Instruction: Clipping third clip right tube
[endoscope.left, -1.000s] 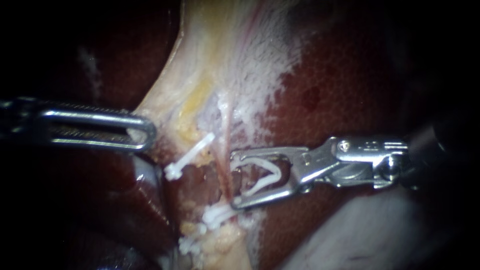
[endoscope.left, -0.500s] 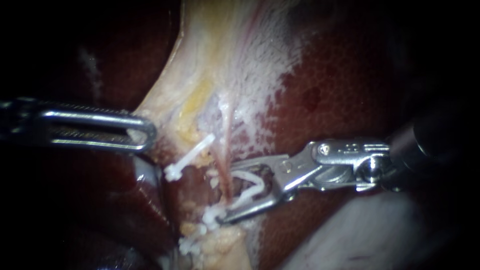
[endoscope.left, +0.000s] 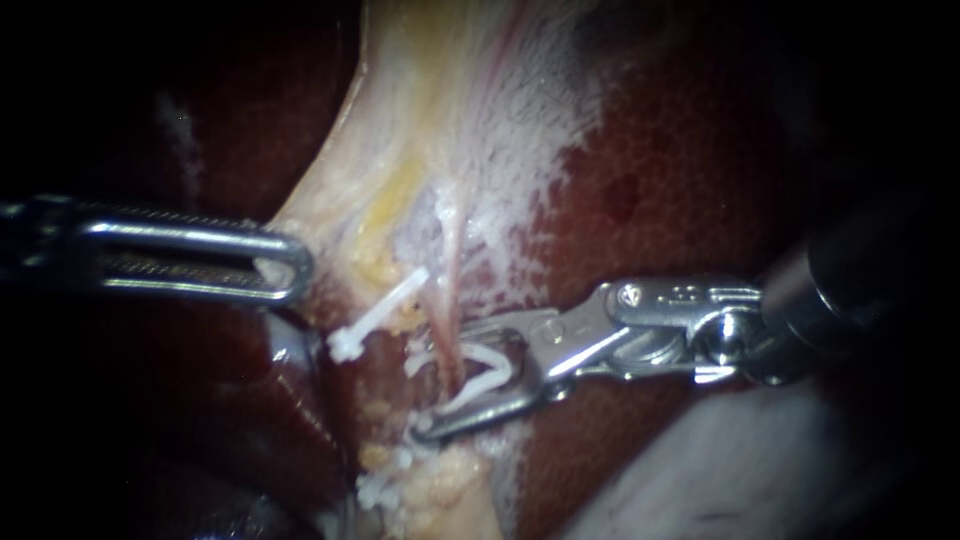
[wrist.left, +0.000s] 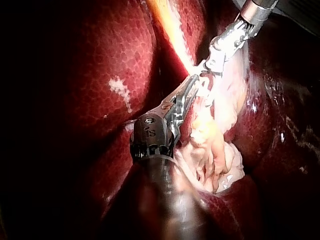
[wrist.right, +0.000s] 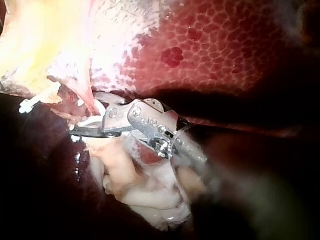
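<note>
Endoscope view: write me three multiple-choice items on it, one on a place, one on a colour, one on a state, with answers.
1. Where is the clip held by the right instrument?
A. At the thin pink tube.
B. Lying loose below the jaws.
C. Up on the shaft.

2. What colour is that clip?
A. Blue.
B. Black.
C. White.

3. What state is it in?
A. Pressed flat.
B. Open in a V.
C. Snapped in two.

Answers: 1 A, its legs cross the tube; 2 C, white against the steel jaws; 3 B, a gap shows between its legs.
</note>
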